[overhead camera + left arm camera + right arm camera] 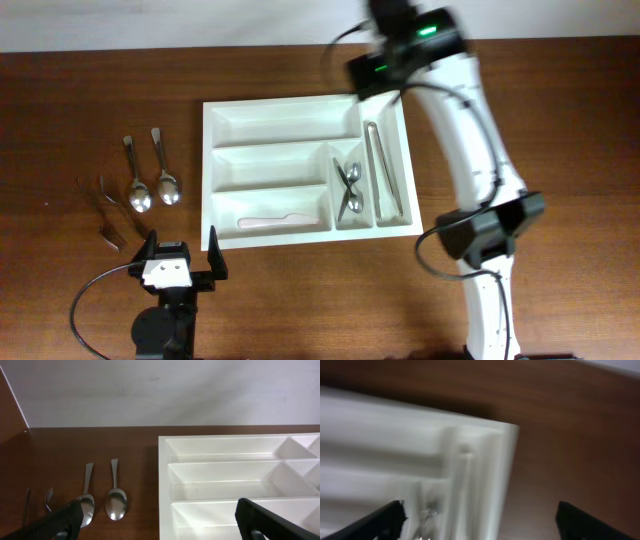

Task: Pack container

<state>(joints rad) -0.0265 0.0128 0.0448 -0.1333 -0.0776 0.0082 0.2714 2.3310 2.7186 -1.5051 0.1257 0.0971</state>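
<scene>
The white container (222, 108) lies mid-table, with three long compartments and two narrow ones at its right. Metal tongs (384, 170) lie in the rightmost narrow compartment, two spoons (349, 187) in the one beside it, and a white knife (272, 220) in the nearest long one. Two spoons (168, 172) and two forks (106, 210) lie on the table left of the container. My left gripper (184, 262) is open and empty near the container's front left corner; its view shows the container (165, 480) and the spoons (116, 501). My right gripper (392, 62) is open and empty above the container's far right corner (507, 445).
The brown wooden table (80, 110) ends at a pale wall along the far edge. The right arm (470, 140) reaches over the table right of the container.
</scene>
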